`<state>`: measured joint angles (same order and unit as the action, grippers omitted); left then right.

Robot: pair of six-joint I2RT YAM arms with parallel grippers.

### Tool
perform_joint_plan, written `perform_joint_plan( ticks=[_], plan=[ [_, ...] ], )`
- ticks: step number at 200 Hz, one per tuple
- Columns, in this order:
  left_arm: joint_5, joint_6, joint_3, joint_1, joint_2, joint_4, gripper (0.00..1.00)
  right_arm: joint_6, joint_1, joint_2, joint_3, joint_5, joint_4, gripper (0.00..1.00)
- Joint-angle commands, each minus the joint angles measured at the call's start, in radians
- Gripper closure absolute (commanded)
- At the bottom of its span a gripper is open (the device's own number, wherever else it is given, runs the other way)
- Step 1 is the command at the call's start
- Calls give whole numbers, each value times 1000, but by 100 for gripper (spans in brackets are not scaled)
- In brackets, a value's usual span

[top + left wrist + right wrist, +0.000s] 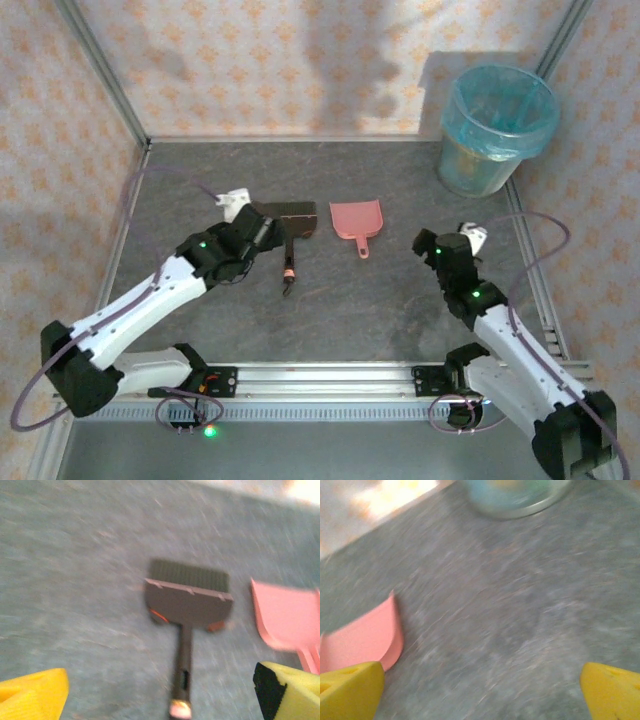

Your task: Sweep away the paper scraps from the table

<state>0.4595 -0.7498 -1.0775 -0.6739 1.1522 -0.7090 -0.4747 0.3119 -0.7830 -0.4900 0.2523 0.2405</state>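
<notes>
Since both tools lie flat on the table (pixel 380 300) with neither one gripped, no sweeping stroke is under way at this moment. The brush (pixel 189 600) rests with its bristles toward the far wall and its handle running back toward the arms, which leaves the handle easy to take. The left gripper (pixel 160 694) hovers by the left side of the brush head, its yellow pads (pixel 31 695) spread wide with nothing clamped between them. Just beside the brush but apart from it, the pink dustpan (pixel 356 217) lies the same way round. That suits the right gripper (pixel 481 692), whose pads are likewise wide apart and empty, with the pan off to its left. As for the paper scraps, I cannot pick them out with certainty. Two orange flecks (pixel 159 616) sit at the near corners of the brush head, and whether they are scraps or part of the brush I cannot tell. A lined bin (pixel 497 125) stands in the far right corner, probably where the pan gets emptied
</notes>
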Motion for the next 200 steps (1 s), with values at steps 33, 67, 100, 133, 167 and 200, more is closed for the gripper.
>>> perform_joint_plan(
  ticks=[33,67,100,133,167,200],
  plan=[
    [567,-48,21,50,-113,1,0,-129,-122,39,83,174,-214,1],
    [495,160,105,223,-103,261,0,15,-129,-2,156,368,-463,1],
    [239,91,167,543,-65,348,0,271,-187,-127,186,273,-678,1],
    [186,232,300,710,64,580,0,416,-249,-293,170,47,-752,1],
    [54,353,373,771,201,753,0,442,-250,-490,93,-28,-754,1],
    [3,444,490,771,217,944,0,470,-254,-546,85,-75,-843,1]
  ],
)
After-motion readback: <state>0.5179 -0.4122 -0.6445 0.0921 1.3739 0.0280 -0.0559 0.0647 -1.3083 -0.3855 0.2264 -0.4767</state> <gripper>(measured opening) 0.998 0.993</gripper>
